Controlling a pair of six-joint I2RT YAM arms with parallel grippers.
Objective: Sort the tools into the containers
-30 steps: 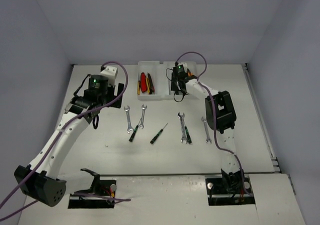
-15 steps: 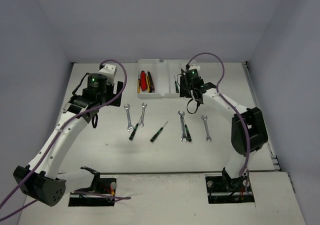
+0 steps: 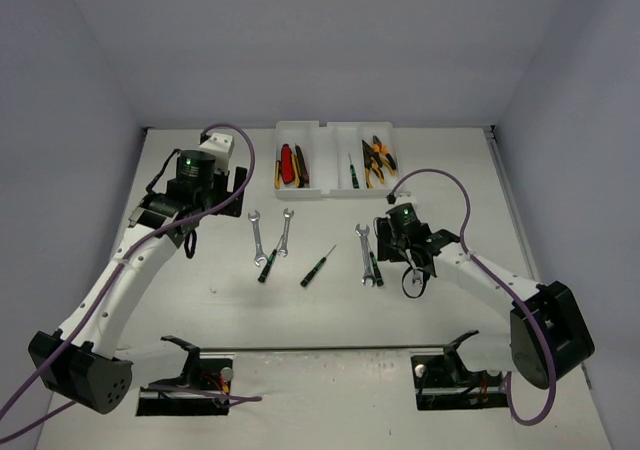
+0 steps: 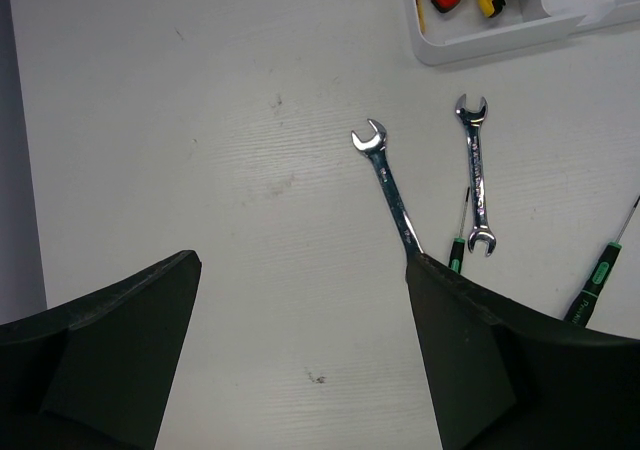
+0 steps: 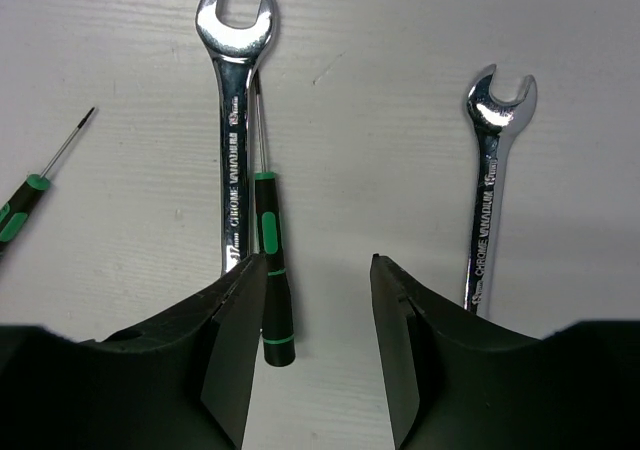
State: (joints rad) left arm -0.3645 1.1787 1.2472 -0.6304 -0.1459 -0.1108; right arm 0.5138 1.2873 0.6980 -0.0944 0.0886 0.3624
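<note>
Our right gripper [image 5: 315,280], spread and empty, hovers over the tabletop [image 5: 380,70] between a screwdriver [image 5: 268,250] and a wrench [image 5: 492,190], so next we likely centre on one, pinch it and carry it to the tray [image 3: 300,195]; our left gripper [image 4: 300,280] hangs spread, empty.

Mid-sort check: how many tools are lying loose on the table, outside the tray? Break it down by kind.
Wrenches: 4 (one shows clearly only in the right wrist view)
Screwdrivers: 3
Total: 7
</note>
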